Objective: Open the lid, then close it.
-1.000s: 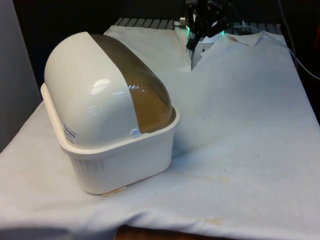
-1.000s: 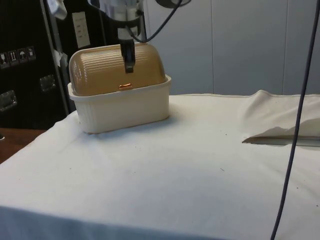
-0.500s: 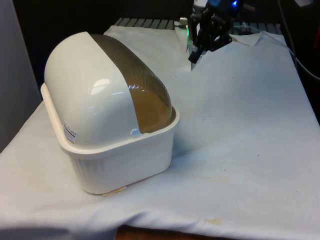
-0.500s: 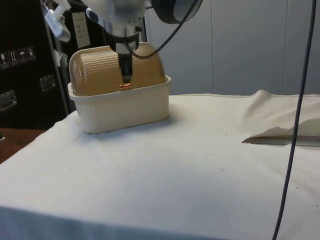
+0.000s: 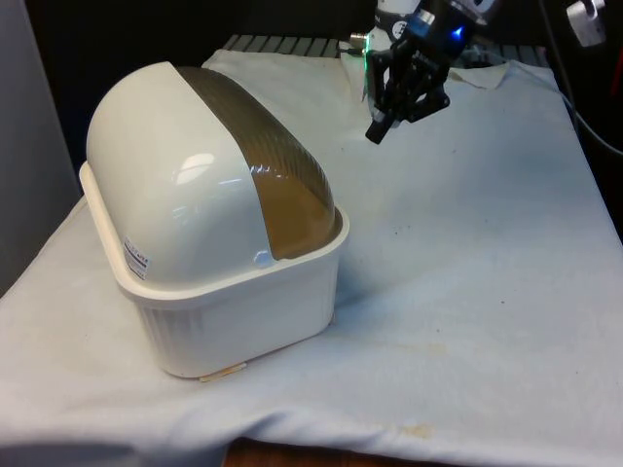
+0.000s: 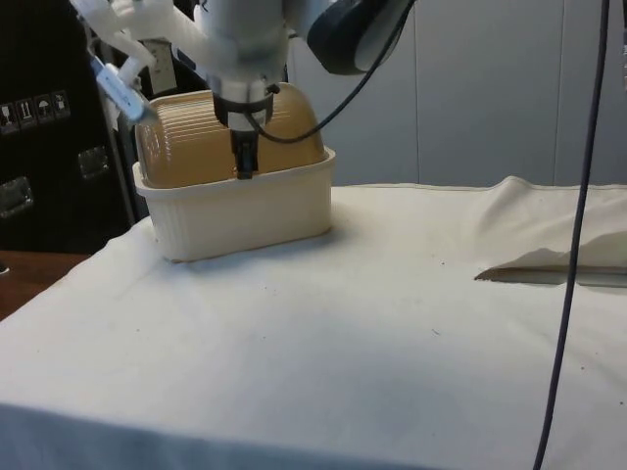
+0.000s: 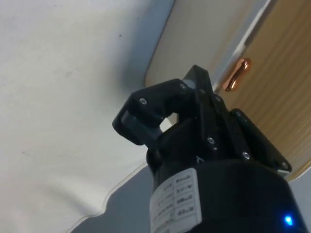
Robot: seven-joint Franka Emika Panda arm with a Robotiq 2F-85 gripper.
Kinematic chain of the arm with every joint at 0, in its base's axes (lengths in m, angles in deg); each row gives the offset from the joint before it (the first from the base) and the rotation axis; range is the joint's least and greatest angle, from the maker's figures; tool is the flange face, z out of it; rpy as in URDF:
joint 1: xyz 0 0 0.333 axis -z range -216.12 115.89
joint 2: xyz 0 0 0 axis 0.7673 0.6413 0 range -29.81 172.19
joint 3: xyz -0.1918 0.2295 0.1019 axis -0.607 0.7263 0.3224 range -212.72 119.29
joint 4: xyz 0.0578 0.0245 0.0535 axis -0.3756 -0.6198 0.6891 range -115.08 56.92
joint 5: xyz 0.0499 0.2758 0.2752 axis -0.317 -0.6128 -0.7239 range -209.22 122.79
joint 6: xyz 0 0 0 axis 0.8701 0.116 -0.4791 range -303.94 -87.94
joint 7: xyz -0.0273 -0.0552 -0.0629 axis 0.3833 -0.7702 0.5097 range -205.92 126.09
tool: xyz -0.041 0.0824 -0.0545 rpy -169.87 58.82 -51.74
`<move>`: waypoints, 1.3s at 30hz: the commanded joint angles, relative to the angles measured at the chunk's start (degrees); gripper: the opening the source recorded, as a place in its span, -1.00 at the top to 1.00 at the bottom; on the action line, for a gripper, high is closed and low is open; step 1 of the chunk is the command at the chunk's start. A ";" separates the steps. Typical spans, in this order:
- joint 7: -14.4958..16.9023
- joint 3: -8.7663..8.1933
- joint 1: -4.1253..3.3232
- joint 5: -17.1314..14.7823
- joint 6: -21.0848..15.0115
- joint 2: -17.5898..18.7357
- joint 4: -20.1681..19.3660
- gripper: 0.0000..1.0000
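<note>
Our gripper [image 6: 243,168], fingers together, has dropped a little closer to the handle [image 7: 236,74] just ahead of it; the lid [image 6: 230,135] behind it is shut, so opening hasn't begun.

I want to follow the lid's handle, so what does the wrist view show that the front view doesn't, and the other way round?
Wrist view alone: the small copper handle on the brown ribbed lid, shut against the cream base's rim, just beyond the gripper.

Front view alone: the bread box's white domed back and the label on its side.

Both: the lid down, the gripper apart from it, the white cloth.
</note>
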 commanded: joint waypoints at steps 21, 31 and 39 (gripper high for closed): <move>-6.76 -1.03 0.23 7.96 -3.04 1.66 -1.66 1.00; -11.57 -2.06 0.52 14.50 -4.81 3.38 -1.38 1.00; -13.92 -2.12 0.34 17.19 -2.98 3.55 -1.43 1.00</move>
